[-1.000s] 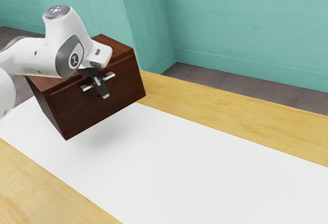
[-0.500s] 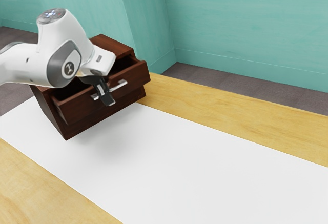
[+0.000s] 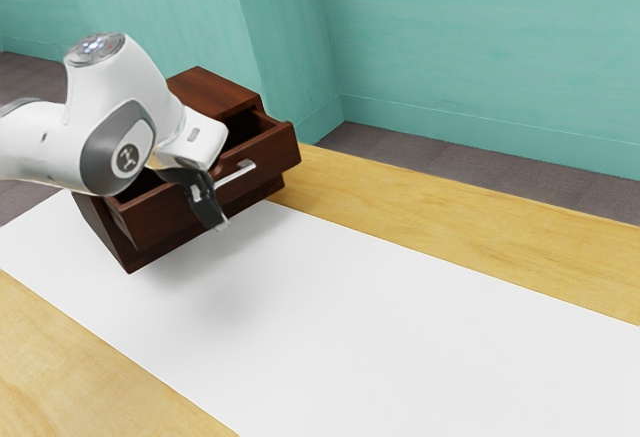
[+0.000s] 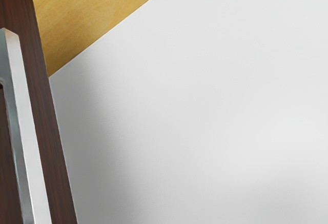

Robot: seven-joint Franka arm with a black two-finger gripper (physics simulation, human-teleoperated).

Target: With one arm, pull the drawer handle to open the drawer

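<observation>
Drawer [image 3: 268,154] partly out of box [image 3: 160,237]; jaws at handle [image 3: 238,171], can't tell if gripping. Pull step, likely; next: draw straight away from box.

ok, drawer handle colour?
Silver metal; the drawer handle shows best in the wrist view.

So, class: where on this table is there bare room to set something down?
Free: the white mat to the exterior view's right of the open drawer, and the wooden tabletop bordering it. Crowded: around the gripper by the handle.
</observation>
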